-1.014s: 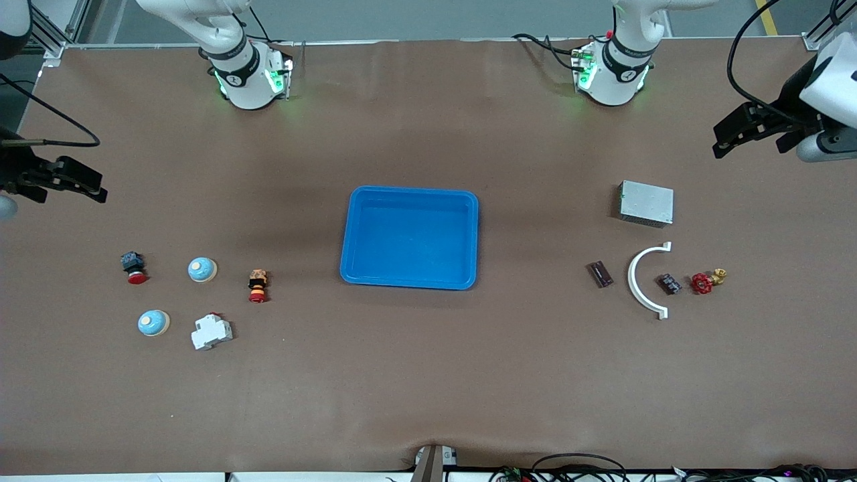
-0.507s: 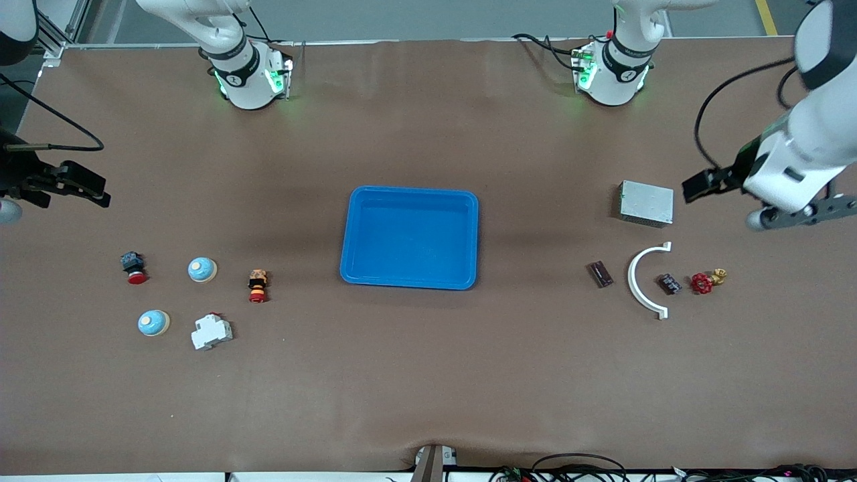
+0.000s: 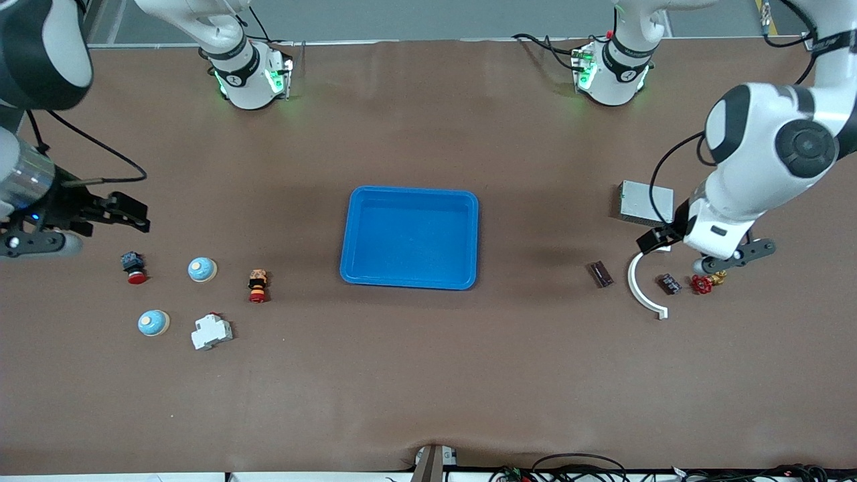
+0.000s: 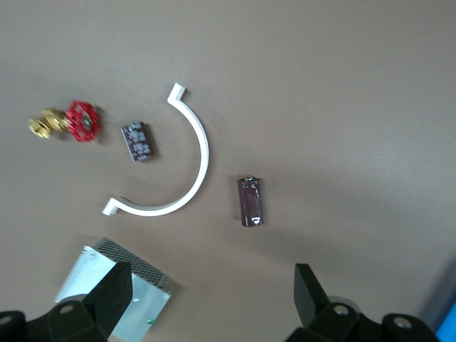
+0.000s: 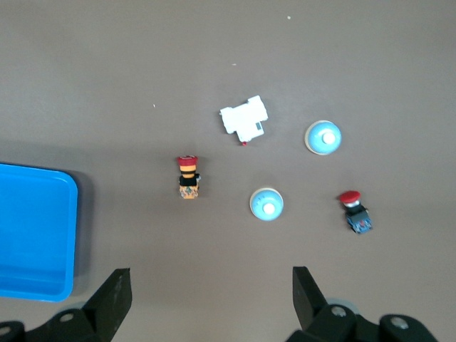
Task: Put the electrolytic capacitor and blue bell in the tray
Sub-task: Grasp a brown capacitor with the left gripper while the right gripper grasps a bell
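The empty blue tray (image 3: pixel 410 234) lies mid-table; its corner shows in the right wrist view (image 5: pixel 32 231). Two blue bells (image 3: pixel 201 269) (image 3: pixel 153 323) sit toward the right arm's end, both in the right wrist view (image 5: pixel 266 204) (image 5: pixel 323 137). Two dark electrolytic capacitors (image 3: pixel 600 274) (image 3: pixel 669 283) lie toward the left arm's end, both in the left wrist view (image 4: pixel 250 201) (image 4: pixel 138 141). My left gripper (image 3: pixel 656 239) (image 4: pixel 211 274) is open and empty, in the air over the grey box's edge. My right gripper (image 3: pixel 130 214) (image 5: pixel 211 278) is open and empty, above the table beside the bells.
A grey metal box (image 3: pixel 646 203), a white curved piece (image 3: pixel 661 311) and a red-and-brass valve (image 3: pixel 706 281) lie around the capacitors. A red push button (image 3: pixel 133 266), a red-and-orange button (image 3: pixel 258 285) and a white breaker (image 3: pixel 211 331) lie by the bells.
My left arm has swung in from the table's end to over the grey box and capacitors. My right gripper has moved in toward the bells. No object has moved.
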`<state>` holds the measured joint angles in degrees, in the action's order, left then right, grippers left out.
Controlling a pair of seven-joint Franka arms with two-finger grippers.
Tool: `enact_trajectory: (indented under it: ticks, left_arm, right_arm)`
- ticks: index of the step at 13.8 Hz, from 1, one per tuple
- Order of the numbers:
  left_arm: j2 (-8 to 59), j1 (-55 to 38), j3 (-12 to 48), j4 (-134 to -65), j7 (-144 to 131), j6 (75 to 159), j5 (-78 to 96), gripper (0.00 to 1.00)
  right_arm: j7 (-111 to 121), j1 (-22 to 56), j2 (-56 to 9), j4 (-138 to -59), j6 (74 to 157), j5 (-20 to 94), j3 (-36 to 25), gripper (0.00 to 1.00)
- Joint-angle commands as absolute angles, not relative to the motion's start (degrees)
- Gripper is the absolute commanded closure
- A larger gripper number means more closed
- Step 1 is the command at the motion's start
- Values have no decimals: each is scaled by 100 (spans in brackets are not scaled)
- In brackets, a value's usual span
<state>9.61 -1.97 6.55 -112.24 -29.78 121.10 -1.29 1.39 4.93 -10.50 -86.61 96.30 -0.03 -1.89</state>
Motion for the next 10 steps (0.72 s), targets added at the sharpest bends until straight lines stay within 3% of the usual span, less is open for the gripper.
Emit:
enact_trajectory:
  ticks: [1,8,10]
  left_arm:
    - [1378,-263,703,-11224,-3409,12549,35,0]
    - [2135,-255,686,-11548,-4252,13691,26,0]
    - [2477,-255,686,-11540,-4446,14262,26,0]
  right_arm:
    - [114,615,-1326,-8596,9756,79,-229,0]
    - [79,633,-1880,-8622,9861,79,-229,0]
    - [114,563,-2266,-8631,10228,61,-237,0]
